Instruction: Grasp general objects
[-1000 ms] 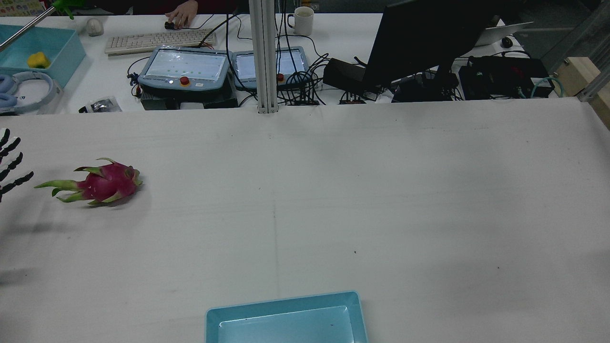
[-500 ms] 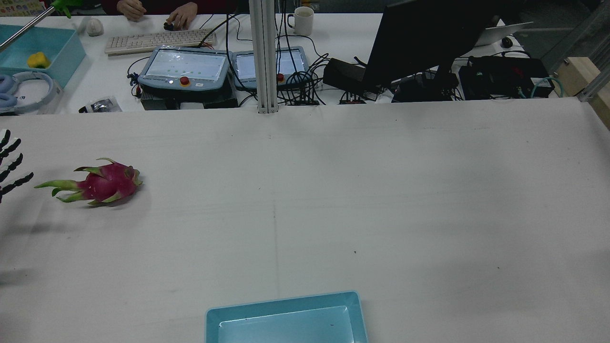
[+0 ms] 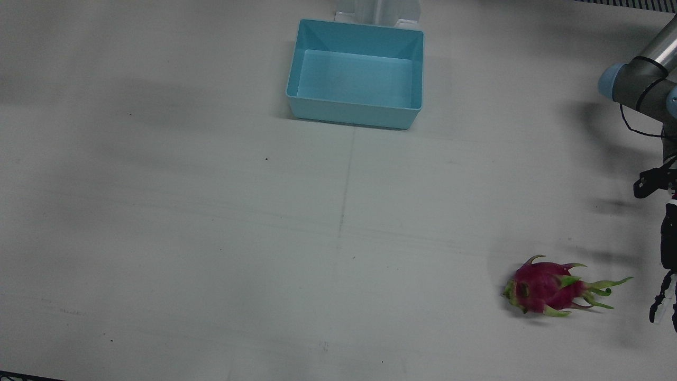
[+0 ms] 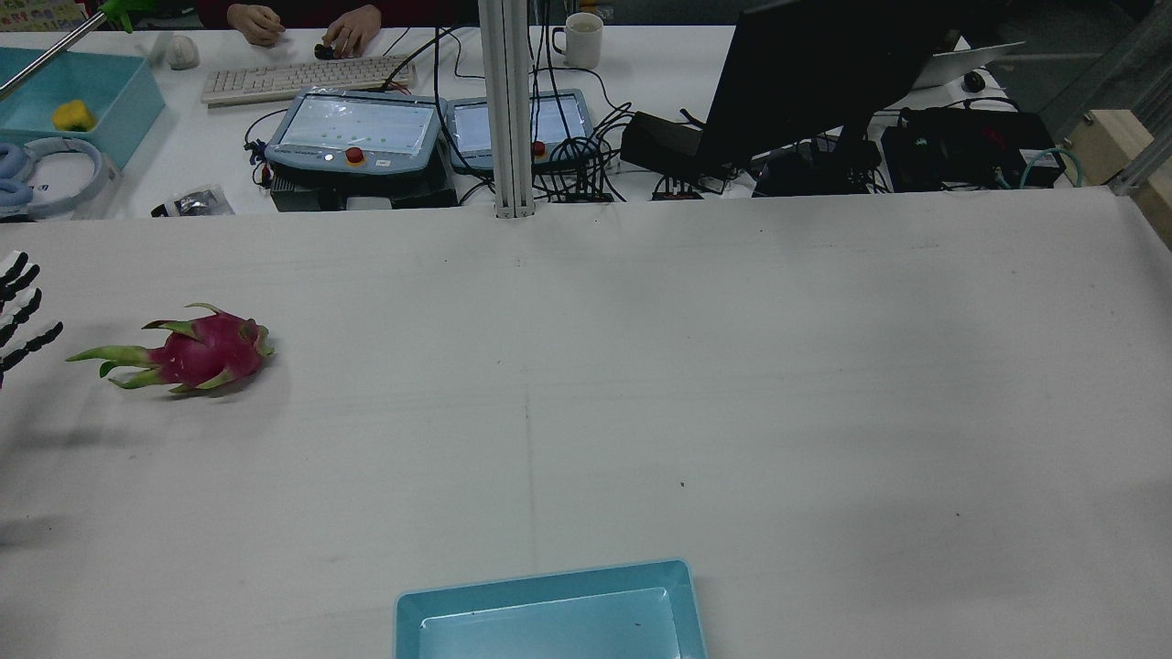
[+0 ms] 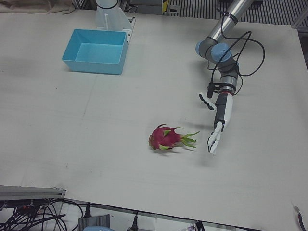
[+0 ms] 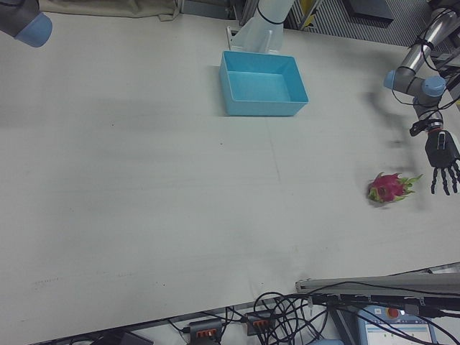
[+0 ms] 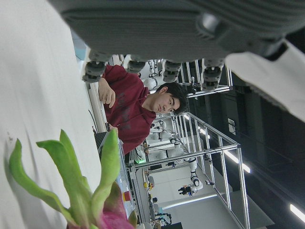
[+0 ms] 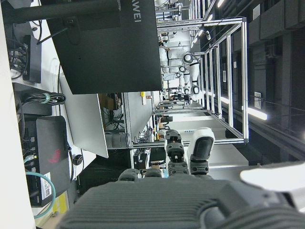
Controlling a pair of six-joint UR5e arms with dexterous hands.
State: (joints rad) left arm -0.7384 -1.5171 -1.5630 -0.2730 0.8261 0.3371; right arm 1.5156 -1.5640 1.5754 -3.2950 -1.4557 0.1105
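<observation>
the magenta dragon fruit with green leafy scales (image 5: 166,138) lies on the white table (image 5: 120,120), its long axis pointing leaf-tips first at the nearer left hand (image 5: 216,132), which hangs just beside it, fingers spread and empty.

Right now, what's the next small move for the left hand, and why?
Probably ease the left hand sideways toward the magenta dragon fruit with green leafy tips. The hand is open, fingers spread, beside the fruit's leafy end and apart from it. The fruit lies untouched on the white table, so closing now would likely grip nothing.
</observation>
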